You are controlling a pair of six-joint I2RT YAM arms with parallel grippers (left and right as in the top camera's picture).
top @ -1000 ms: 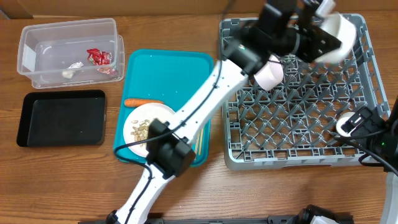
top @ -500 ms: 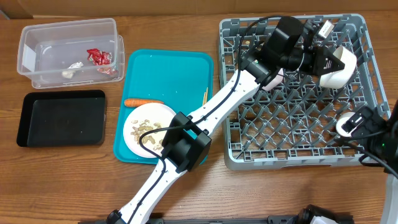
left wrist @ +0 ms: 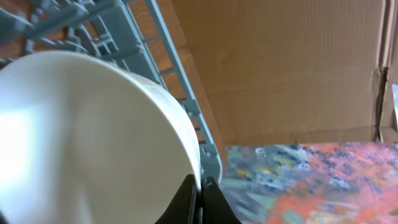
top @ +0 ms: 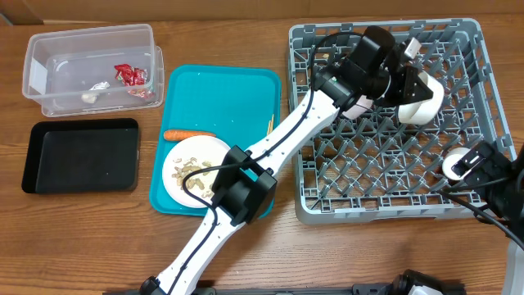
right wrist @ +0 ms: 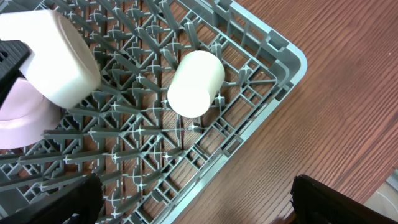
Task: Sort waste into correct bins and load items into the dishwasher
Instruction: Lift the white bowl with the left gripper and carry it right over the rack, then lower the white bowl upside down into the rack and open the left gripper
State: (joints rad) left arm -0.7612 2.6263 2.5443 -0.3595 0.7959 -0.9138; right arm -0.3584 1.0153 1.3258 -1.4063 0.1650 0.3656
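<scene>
In the overhead view my left gripper [top: 407, 85] reaches over the grey dishwasher rack [top: 327, 205] and is shut on the rim of a white bowl [top: 422, 103], held tilted over the pegs. The left wrist view shows that bowl [left wrist: 87, 137] filling the left side, its edge pinched by my left gripper [left wrist: 200, 194]. A second bowl [top: 359, 103] lies in the rack, partly under the arm. A white cup [right wrist: 196, 84] lies on its side near the rack's corner. My right gripper [right wrist: 196, 205] stands open over that corner, nothing between its fingers.
A teal tray [top: 221, 90] holds a white plate [top: 184, 160] with tan scraps [top: 195, 174], an orange carrot [top: 188, 135] and chopsticks [top: 269, 126]. The clear tub [top: 49, 49] holds red wrappers [top: 131, 75] and paper wads [top: 95, 90]. A black tray [top: 82, 156] sits below it.
My left gripper has carried the bowl from the rack's far right corner down and leftward, lower over the pegs. The right arm has not moved.
</scene>
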